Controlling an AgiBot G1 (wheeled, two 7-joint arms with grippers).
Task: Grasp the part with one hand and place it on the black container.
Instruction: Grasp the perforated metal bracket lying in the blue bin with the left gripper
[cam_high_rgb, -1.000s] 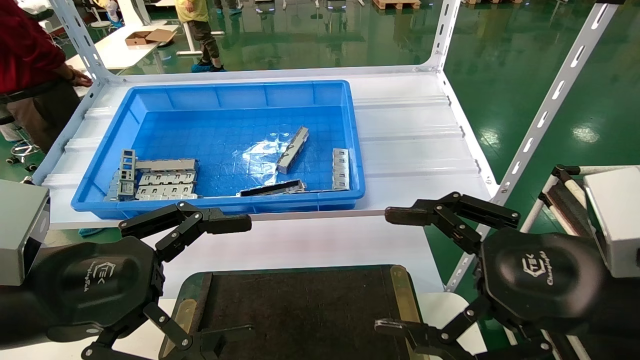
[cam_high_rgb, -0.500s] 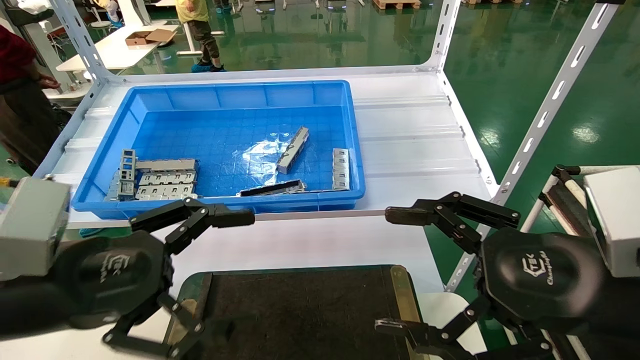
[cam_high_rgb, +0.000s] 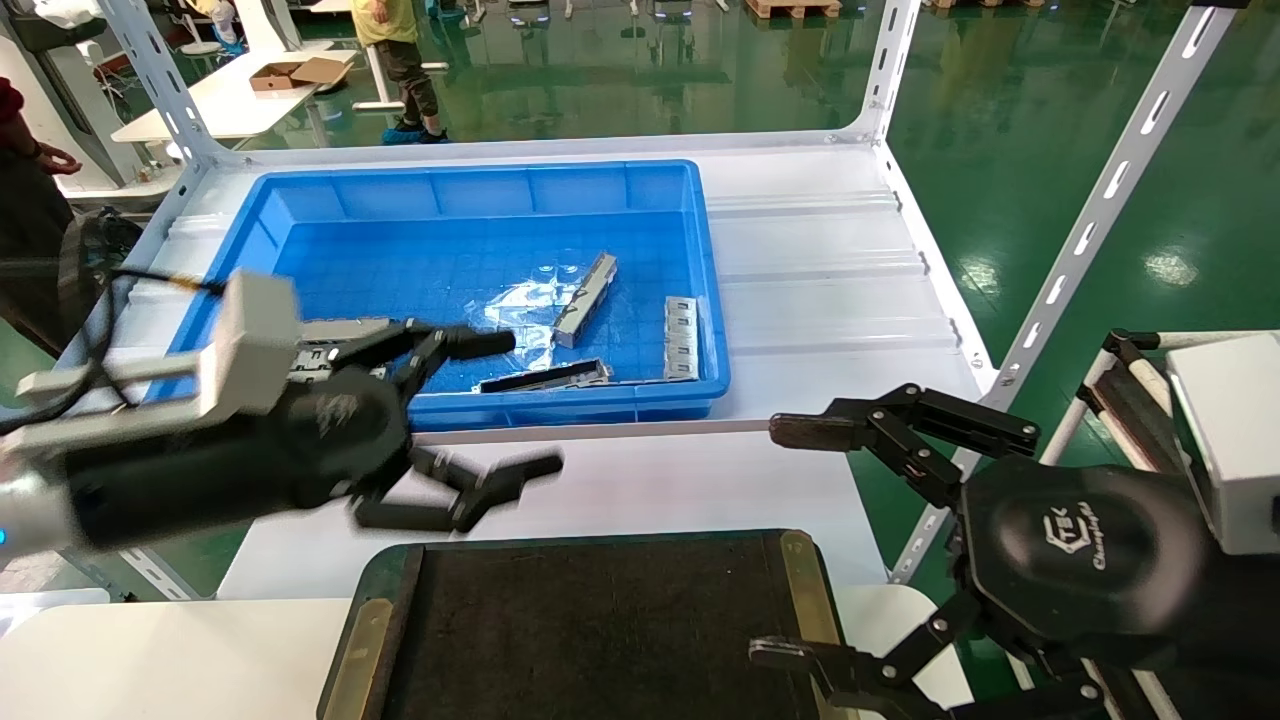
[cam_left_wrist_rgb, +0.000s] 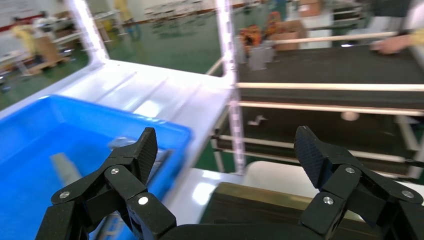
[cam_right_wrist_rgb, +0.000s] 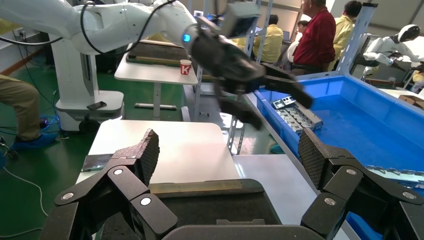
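The part (cam_high_rgb: 585, 299), a slim light-grey bar, lies slanted in the middle of the blue bin (cam_high_rgb: 480, 185). My left gripper (cam_high_rgb: 520, 403) is open and empty. It hovers over the bin's front rim, left of the part, with one finger above the bin floor and the other over the white shelf. The same gripper (cam_left_wrist_rgb: 226, 145) is wide open in the left wrist view. The black container (cam_high_rgb: 600, 630) sits nearest me, below the shelf edge. My right gripper (cam_high_rgb: 780, 541) is parked open over the container's right edge, and it (cam_right_wrist_rgb: 227, 150) holds nothing.
A darker black-faced bar (cam_high_rgb: 545, 377) lies near the bin's front wall. A slotted grey piece (cam_high_rgb: 682, 338) lies by the right wall. Grey cage blocks (cam_right_wrist_rgb: 295, 112) sit in the bin's left front corner. White slotted rack posts (cam_high_rgb: 1090, 220) flank the shelf. People stand beyond the rack.
My left arm has moved down from beside the black container and swung forward to the bin's front rim, its gripper still open. The right arm has not moved.
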